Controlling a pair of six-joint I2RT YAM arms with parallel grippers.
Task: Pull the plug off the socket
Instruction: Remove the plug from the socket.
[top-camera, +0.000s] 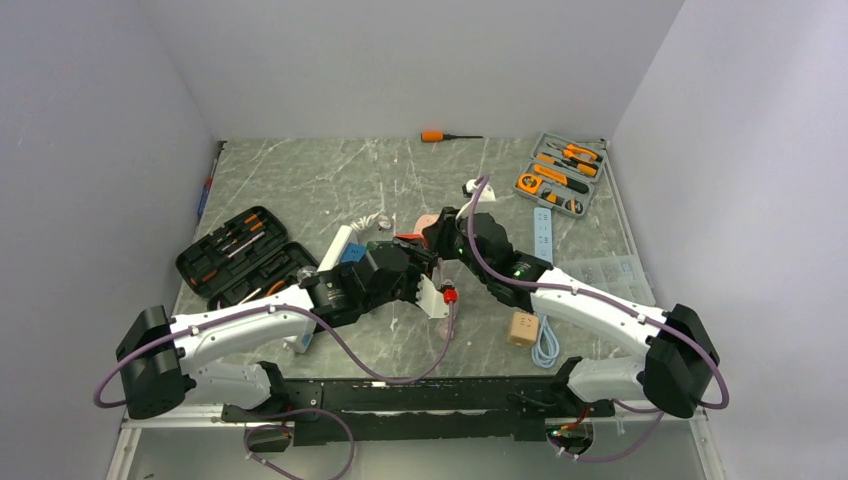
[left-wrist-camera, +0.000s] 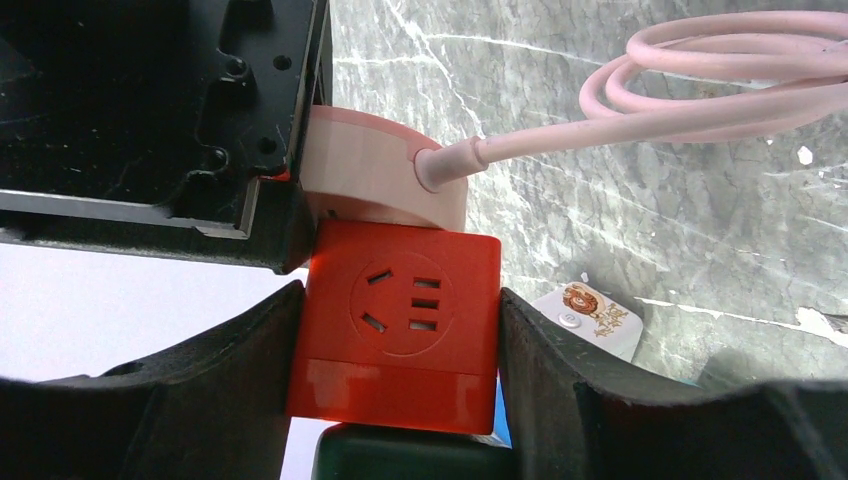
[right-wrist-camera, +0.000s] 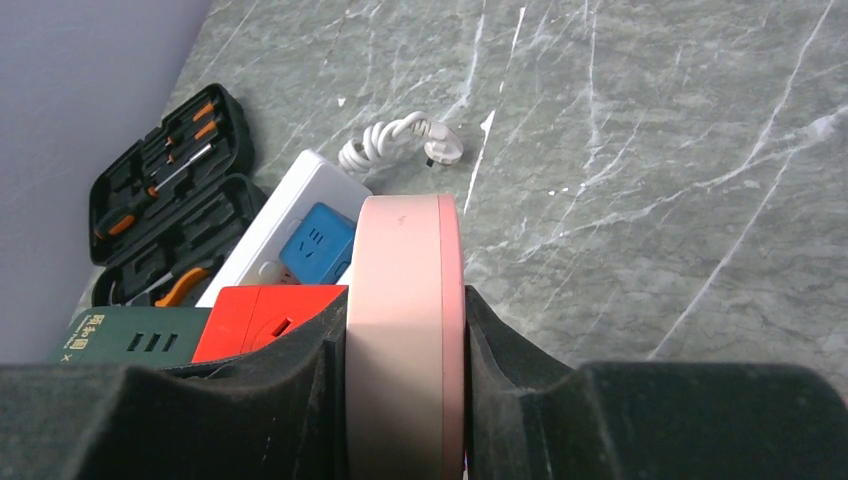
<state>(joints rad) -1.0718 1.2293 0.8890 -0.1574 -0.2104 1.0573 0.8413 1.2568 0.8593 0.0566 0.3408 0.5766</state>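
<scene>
At the left of the marbled table (top-camera: 330, 180) we see an open black tool case (top-camera: 240, 255). Just right of it, the left gripper (left-wrist-camera: 400, 330) has its two fingers partly apart and pressed flat against both sides of a red socket cube (left-wrist-camera: 450, 270), holding it. A round pink plug (right-wrist-camera: 405, 260) sits seated against one face of the cube, its pink cable (left-wrist-camera: 700, 70) looping away over the table. The right gripper (right-wrist-camera: 405, 345), jaws set narrow, pinches this plug by its flat faces. Farther right lie a beige cube (top-camera: 523, 327) and an open grey tool case (top-camera: 562, 172).
</scene>
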